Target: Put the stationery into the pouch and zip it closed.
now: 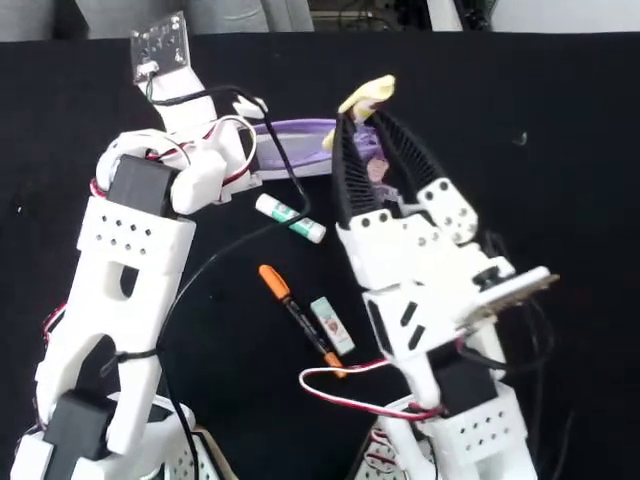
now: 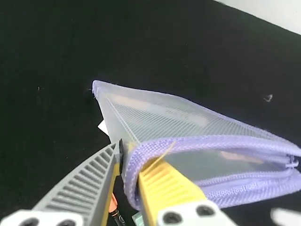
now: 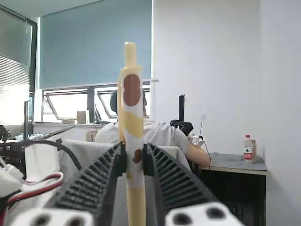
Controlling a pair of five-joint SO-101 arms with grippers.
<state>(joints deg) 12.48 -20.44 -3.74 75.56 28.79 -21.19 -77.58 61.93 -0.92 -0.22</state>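
The purple-edged clear mesh pouch (image 1: pixel 300 135) lies at the back middle of the black table. My left gripper (image 2: pixel 127 155) is shut on the pouch's purple zipper rim (image 2: pixel 197 146), pinched between the grey and yellow fingers (image 2: pixel 164 186). My right gripper (image 1: pixel 365 125) points upward over the pouch, shut on a yellow pen with brown spots (image 1: pixel 367 97); the right wrist view has that pen (image 3: pixel 131 136) standing upright between the ribbed fingers (image 3: pixel 94 179). On the table lie a white-and-green stick (image 1: pixel 290 218), an orange pen (image 1: pixel 298 316) and a small eraser (image 1: pixel 332 325).
The left arm's body (image 1: pixel 130 270) and cable cross the table's left side. The right arm's base (image 1: pixel 460 400) sits at the front right. Black table surface (image 1: pixel 560 150) spreads out to the right of the pouch.
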